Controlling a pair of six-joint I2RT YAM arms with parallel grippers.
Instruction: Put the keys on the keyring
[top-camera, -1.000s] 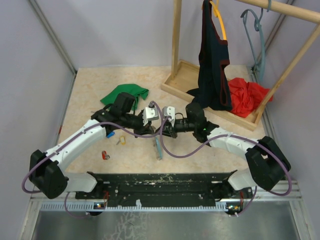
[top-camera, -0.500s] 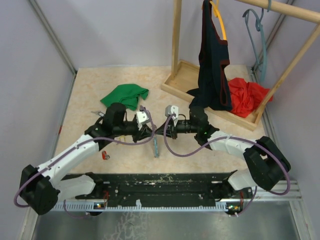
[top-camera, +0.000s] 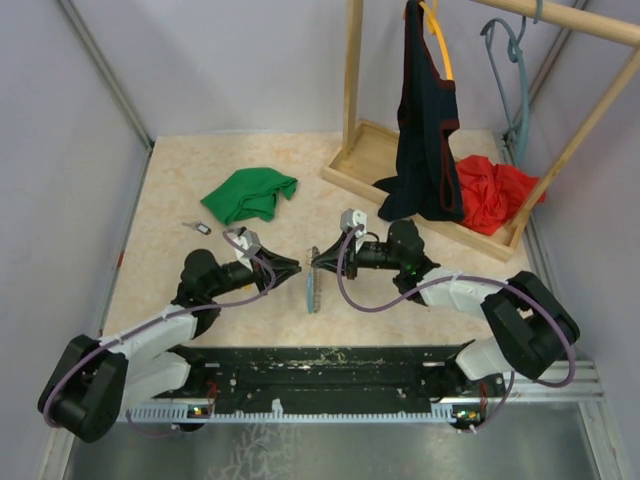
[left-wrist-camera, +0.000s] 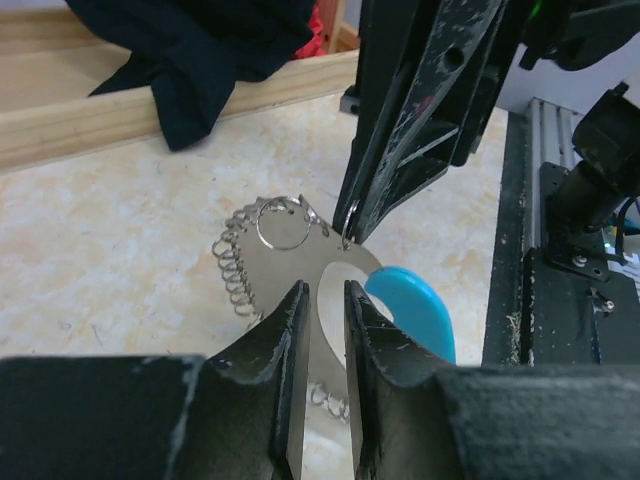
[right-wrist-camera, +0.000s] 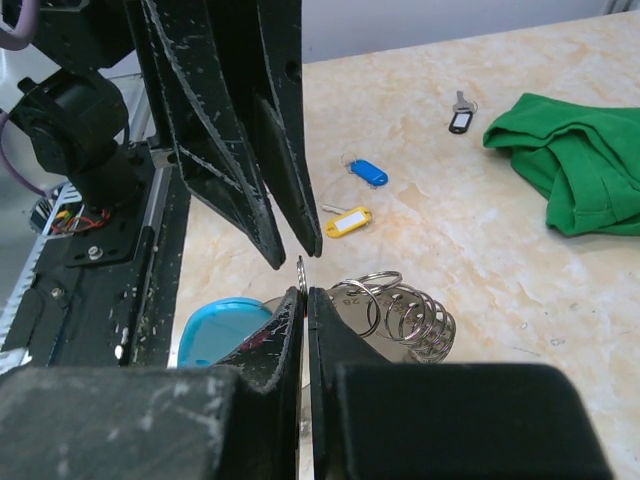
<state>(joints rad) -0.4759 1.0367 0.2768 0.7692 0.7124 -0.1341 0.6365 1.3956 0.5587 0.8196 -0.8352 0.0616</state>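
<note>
Right claw (top-camera: 318, 257): fingers pressed together, pinching a thin wire loop at the upper edge of the keyring (top-camera: 313, 288). From the right wrist view, the wire stands up just past the closed tips of this claw (right-wrist-camera: 304, 300). The silvery coils of the keyring (right-wrist-camera: 400, 315) lie just to one side of the tips, and its light blue part lies on the other.

Left claw (top-camera: 297, 265): fingers slightly spread, with nothing gripped between them. It faces the right claw from the left at the middle of the counter (top-camera: 180, 190). From the left wrist view, the tips of this claw (left-wrist-camera: 325, 310) sit just short of the keyring (left-wrist-camera: 285, 270). Whether they touch it cannot be told.

Keyring position: centre of the counter, between the two claws and nearer the near edge than the far one.

Keys: the blue key (right-wrist-camera: 368, 172) and yellow key (right-wrist-camera: 347, 221) lie loose on the counter, near each other and apart from the keyring. A dark-headed key (top-camera: 198, 227) lies alone further left, near the green cloth (top-camera: 250, 193).

Other items: a wooden rack (top-camera: 352, 70) stands at far right and carries a dark garment (top-camera: 425, 130). A red cloth (top-camera: 492, 192) rests on its base.
</note>
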